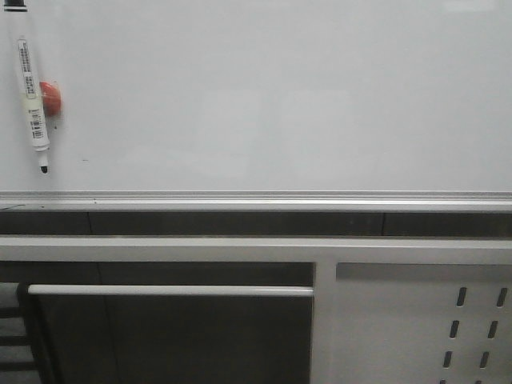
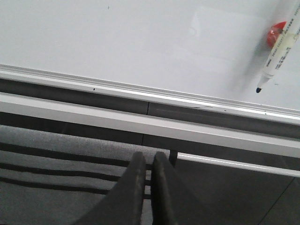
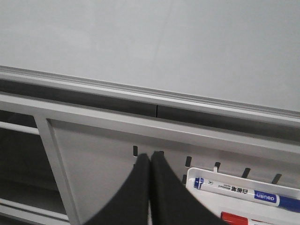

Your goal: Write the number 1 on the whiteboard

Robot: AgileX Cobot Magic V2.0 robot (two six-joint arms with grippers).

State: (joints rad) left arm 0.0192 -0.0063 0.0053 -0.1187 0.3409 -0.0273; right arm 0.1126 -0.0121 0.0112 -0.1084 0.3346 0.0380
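You have the whole job ahead: the whiteboard (image 1: 264,104) bears no stroke, the marker (image 1: 33,104) hangs uncapped at its upper left on a red magnet (image 1: 51,98), and both left gripper (image 2: 146,187) and right gripper (image 3: 150,187) are closed and empty below its rail (image 1: 256,196).

Whiteboard (image 2: 140,42) blank, no stroke visible. Marker (image 2: 278,49) hangs tilted on board, black tip down, just above silver rail (image 2: 140,91); red magnet (image 2: 275,32) behind it. Left gripper (image 2: 150,187) fingers pressed together below rail, holding nothing.
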